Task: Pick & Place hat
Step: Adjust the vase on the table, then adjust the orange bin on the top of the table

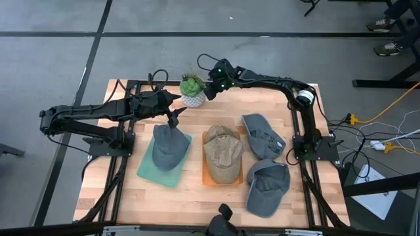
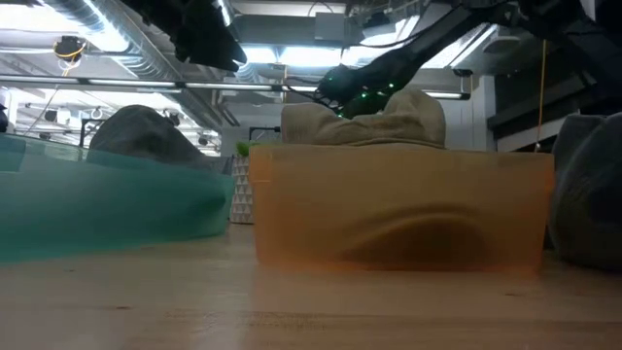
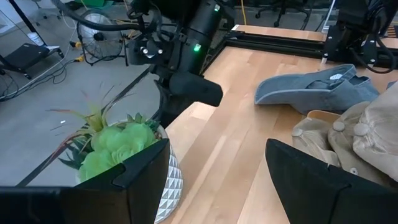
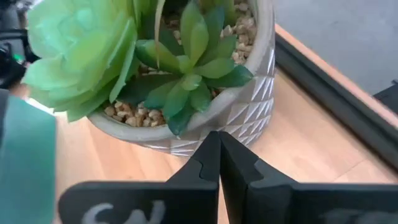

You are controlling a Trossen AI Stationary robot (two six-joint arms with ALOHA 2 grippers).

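The wooden table (image 1: 197, 190) holds four hats. A dark grey hat (image 1: 168, 145) lies on the green tray (image 1: 149, 172), and a tan hat (image 1: 223, 154) lies on the orange tray (image 1: 207, 178). Two more grey hats lie on bare wood to the right, one farther back (image 1: 262, 136) and one nearer the front (image 1: 268, 187). These two look like the ones not put away yet.

The left gripper (image 1: 173, 118) hangs high up behind the dark grey hat, with its fingers (image 3: 144, 168) spread wide and holding nothing. If it drops down or pulls back carelessly, it could snag that hat and drag it off the tray.

The right gripper (image 1: 211, 90) has its fingers (image 4: 205, 163) pressed tight together and empty. It sits very close to the small plant pot (image 1: 193, 98) at the back. A small swing that way could bump the pot and tip it, spilling its little stones. The two arms are also near each other there and might knock together.
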